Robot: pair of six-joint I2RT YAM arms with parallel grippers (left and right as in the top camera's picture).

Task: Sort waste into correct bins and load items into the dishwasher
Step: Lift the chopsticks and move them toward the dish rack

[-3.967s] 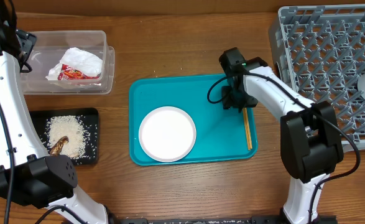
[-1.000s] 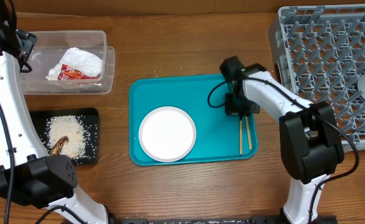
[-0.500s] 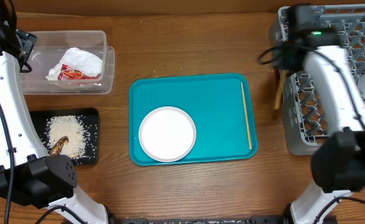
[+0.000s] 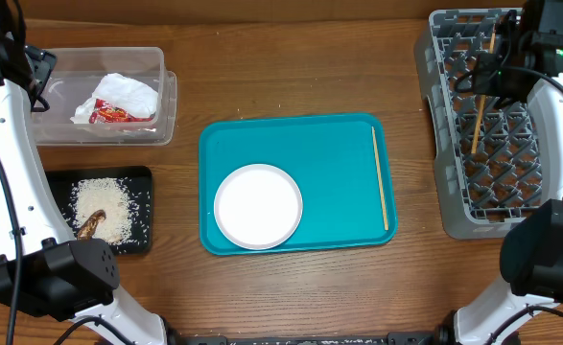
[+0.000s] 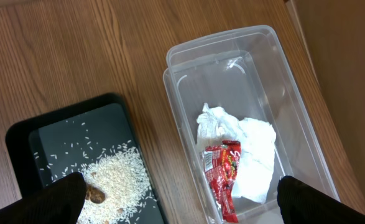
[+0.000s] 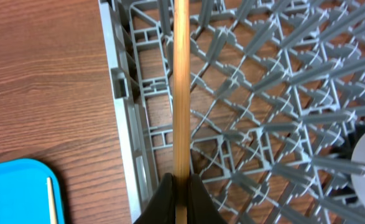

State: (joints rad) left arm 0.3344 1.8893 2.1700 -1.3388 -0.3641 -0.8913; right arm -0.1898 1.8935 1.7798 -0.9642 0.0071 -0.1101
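the wooden table point(image 4: 291, 77) carries everything. the grey dish rack point(image 4: 454, 216) sits at its right end and the teal tray point(image 4: 339, 163) in the middle. at the left stand the clear tub point(image 4: 161, 105) and, just beside it, the black tray point(image 4: 142, 211); the left jaws are spread wide above both. the round white plate point(image 4: 258, 206) lies in the teal tray's left half. the right jaws pinch one chopstick point(image 6: 181, 93), tilted over the rack's pegs; whether its tip touches the lattice i cannot tell. the second chopstick point(image 4: 381, 177) lies along the teal tray's right rim. the tub holds the crumpled napkin point(image 4: 128, 91) and red wrapper point(image 4: 113, 116). the black tray holds rice point(image 4: 108, 206) and a brown scrap point(image 4: 91, 224).
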